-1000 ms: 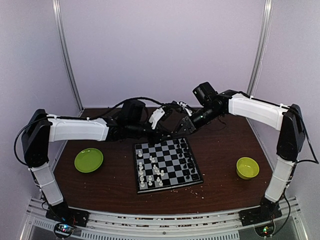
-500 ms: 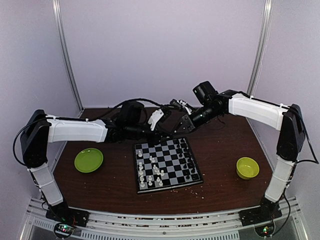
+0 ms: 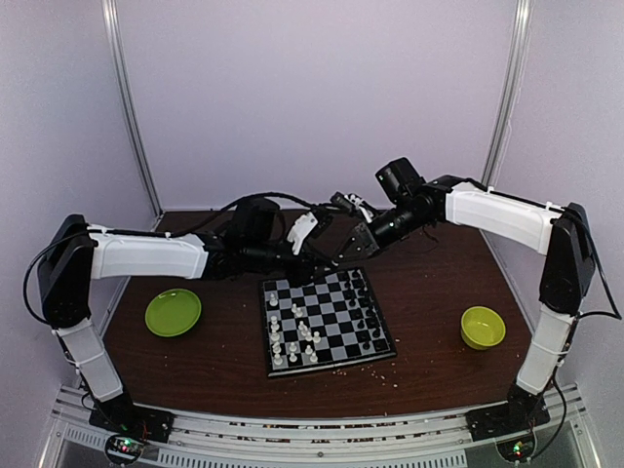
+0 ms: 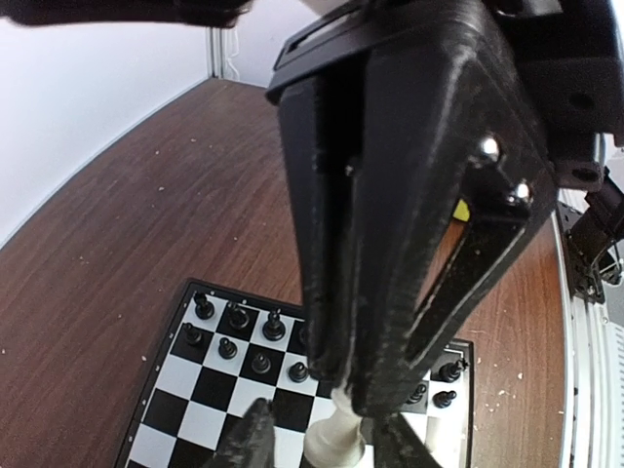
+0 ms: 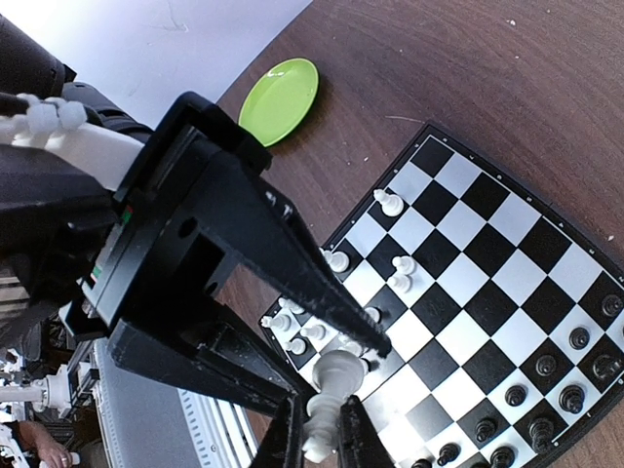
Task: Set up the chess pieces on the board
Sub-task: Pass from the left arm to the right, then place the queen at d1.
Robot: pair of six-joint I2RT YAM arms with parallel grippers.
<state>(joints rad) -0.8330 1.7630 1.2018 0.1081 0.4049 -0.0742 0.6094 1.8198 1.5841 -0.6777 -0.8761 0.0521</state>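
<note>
A lime-green plate (image 3: 174, 312) lies on the left of the table (image 3: 429, 292). The left gripper (image 4: 330, 439) hangs above the board's (image 3: 336, 317) far edge, its jaws parted, one either side of a white chessman (image 5: 336, 375) without touching it. The right gripper (image 5: 320, 429) is clamped tight on that same chessman. On the board, white chessmen (image 3: 283, 336) fill the left columns and black chessmen (image 3: 364, 312) the right. A lime-green bowl (image 3: 483, 327) sits well apart, at the right.

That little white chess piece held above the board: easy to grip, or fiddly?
Probably stiff and light: the white chess piece looks small and solid. Likely slippery and tippy: it is glossy, rounded and tall for its width.
</note>
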